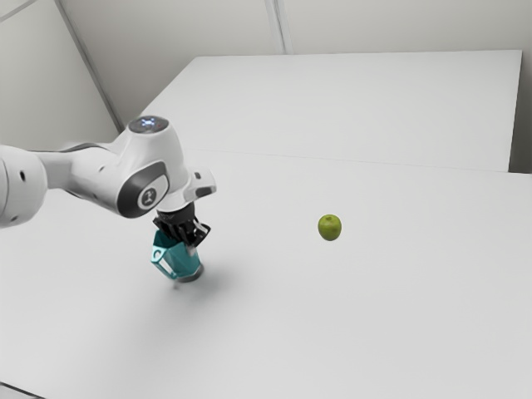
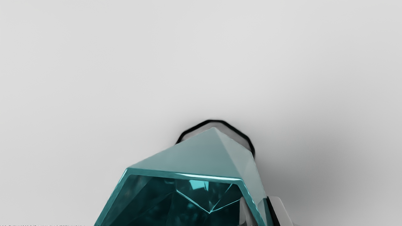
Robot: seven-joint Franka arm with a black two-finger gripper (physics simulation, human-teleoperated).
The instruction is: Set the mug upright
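Here, the gripper (image 1: pixel 191 247) pinches the mug (image 2: pixel 191 160); the exterior view adds a green fruit (image 1: pixel 330 228).

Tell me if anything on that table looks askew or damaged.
The teal mug looks askew: it leans toward the exterior view's left instead of standing straight. The pincer has its wall pinched, one finger inside, so this may be mid-righting. I see no spill or damage.

green fruit (image 1: pixel 330 228), pale table (image 1: pixel 399 299), white walls (image 1: pixel 399 23)
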